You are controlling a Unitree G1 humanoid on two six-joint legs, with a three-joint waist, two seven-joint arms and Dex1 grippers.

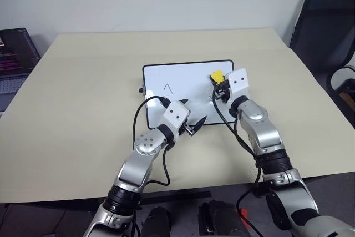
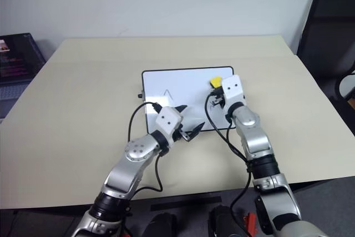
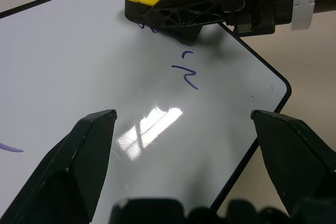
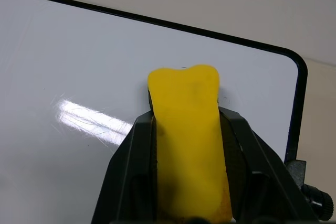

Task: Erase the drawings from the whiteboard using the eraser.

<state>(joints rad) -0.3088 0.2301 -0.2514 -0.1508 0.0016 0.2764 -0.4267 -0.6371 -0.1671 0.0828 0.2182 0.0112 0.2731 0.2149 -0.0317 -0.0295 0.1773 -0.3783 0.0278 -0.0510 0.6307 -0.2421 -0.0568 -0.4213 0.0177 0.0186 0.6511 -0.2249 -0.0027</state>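
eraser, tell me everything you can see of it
The eraser is a small yellow block, soft-looking, with a dark underside seen from the left wrist. The right tool is shut on it, one black finger on each long side, its rounded front end sticking out past them. It sits low over the whiteboard near the far right corner, beside blue squiggles; contact with the board is unclear.

One whiteboard (image 1: 183, 90) at frame centre, one yellow eraser (image 1: 216, 75), one counter (image 1: 83, 109), two grippers: left gripper (image 1: 194, 121) and right gripper (image 1: 219, 87). One caret drawing (image 1: 168, 88); several blue squiggles (image 3: 186, 73).
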